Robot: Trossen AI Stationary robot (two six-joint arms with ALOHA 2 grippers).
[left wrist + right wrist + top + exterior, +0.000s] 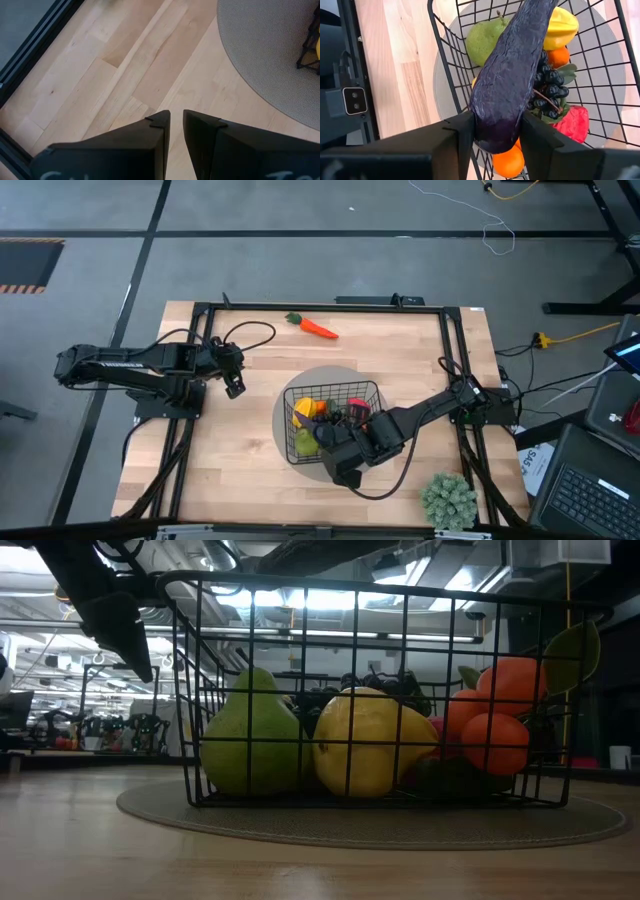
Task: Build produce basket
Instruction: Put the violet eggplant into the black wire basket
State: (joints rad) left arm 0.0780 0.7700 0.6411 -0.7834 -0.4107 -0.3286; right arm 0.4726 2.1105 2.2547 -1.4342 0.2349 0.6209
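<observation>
The black wire basket (330, 420) stands on a grey round mat (285, 395) at mid-table. It holds a green pear (487, 37), a yellow fruit (562, 27), tangerines (507, 162), dark grapes (550, 85) and a red pepper (572, 125). My right gripper (497, 132) hangs over the basket's near side, shut on a purple eggplant (512, 65). An orange carrot (316, 328) lies on the table near the far edge. My left gripper (176, 125) is shut and empty above bare wood left of the mat. My right gripper pinches the eggplant's thick rounded end (497, 137) between its two fingers. The fingers slant down from the basket's near right side. The eggplant reaches on past the fingertips, lengthwise over the basket's inside and above the fruit there.
A bushy pale-green plant (448, 500) stands at the table's near right corner. Black frame rails (195, 380) run along the table's left and right sides. Bare wood lies between the mat and the left rail.
</observation>
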